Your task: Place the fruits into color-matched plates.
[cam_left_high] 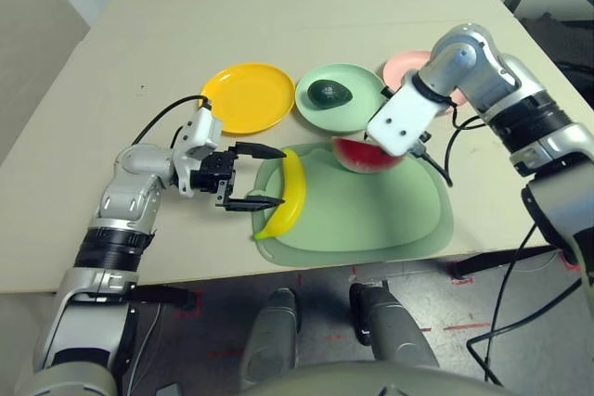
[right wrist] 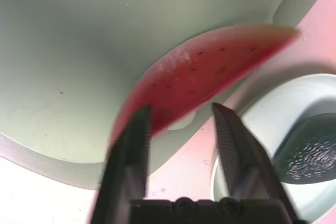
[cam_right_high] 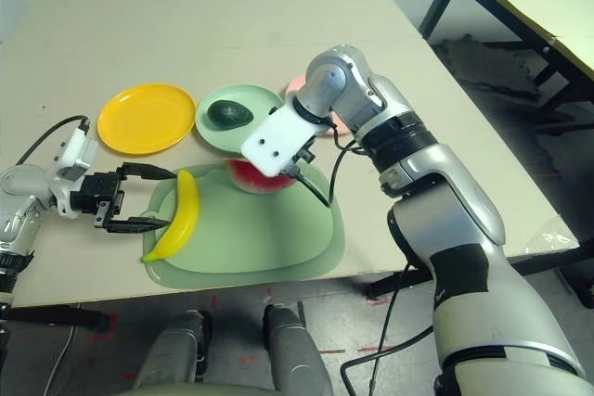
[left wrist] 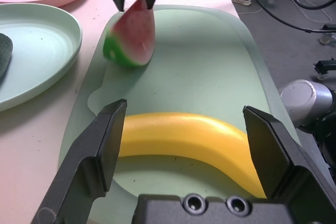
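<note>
with left gripper (cam_left_high: 284, 176) spread beside the curved yellow toy banana (cam_left_high: 293, 190) and right gripper (right wrist: 181, 108) parted, straddle the red, green-rinded toy watermelon wedge (right wrist: 194, 72) squarely before closing gently.

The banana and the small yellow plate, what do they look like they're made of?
The banana looks like smooth molded plastic or foam: even yellow with a soft satin sheen, though the core can't be told. The yellow plate seems to be plastic, judging by its uniform color and thin molded rim.
</note>
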Robot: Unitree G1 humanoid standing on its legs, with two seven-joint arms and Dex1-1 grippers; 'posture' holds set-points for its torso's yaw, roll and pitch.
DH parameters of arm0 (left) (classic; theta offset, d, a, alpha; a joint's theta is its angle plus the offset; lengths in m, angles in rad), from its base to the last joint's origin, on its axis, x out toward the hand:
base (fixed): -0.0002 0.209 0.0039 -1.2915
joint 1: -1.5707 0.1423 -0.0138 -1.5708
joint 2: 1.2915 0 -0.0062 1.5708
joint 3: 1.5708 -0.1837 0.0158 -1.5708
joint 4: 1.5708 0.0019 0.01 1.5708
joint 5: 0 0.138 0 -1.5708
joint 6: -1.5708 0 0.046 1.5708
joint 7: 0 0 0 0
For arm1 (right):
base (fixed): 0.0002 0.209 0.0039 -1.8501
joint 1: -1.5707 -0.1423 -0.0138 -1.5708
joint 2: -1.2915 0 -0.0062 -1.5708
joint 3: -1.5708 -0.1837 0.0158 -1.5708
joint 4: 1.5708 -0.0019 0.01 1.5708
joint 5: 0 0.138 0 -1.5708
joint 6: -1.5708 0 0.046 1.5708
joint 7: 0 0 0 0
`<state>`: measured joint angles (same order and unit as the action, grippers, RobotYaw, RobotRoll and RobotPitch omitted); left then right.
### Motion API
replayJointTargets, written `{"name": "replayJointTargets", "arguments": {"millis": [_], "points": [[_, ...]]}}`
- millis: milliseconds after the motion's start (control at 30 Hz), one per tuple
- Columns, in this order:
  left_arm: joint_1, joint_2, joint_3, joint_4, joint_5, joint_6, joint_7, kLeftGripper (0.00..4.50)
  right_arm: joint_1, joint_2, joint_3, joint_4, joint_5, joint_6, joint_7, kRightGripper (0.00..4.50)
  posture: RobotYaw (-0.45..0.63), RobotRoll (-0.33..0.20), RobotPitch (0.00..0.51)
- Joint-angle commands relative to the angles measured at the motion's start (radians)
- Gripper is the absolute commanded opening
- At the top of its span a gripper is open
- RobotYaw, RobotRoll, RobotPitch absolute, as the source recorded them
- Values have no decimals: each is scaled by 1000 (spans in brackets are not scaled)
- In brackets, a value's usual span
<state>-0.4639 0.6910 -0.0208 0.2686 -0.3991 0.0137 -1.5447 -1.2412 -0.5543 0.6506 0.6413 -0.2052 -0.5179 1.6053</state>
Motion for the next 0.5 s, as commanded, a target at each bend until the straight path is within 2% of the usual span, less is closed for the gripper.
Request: {"name": "replayJointTargets", "arguments": {"millis": [33,100,133,500], "points": [[6,4,-9,-6,6,-5,-4,4500,14,24,-12,-8,-21,25,-10,3743,28,0,183],[7,6,-7,-9,5,-3,-2,4500,20,35,-17,-9,-30,43,-25,4409,28,0,183],[8,6,-7,-10,5,-2,-1,4500,27,41,-17,-11,-34,59,-33,4461,28,0,183],[9,10,-6,-16,4,1,-1,4500,59,63,-8,10,-93,115,-69,4461,31,0,187]]}}
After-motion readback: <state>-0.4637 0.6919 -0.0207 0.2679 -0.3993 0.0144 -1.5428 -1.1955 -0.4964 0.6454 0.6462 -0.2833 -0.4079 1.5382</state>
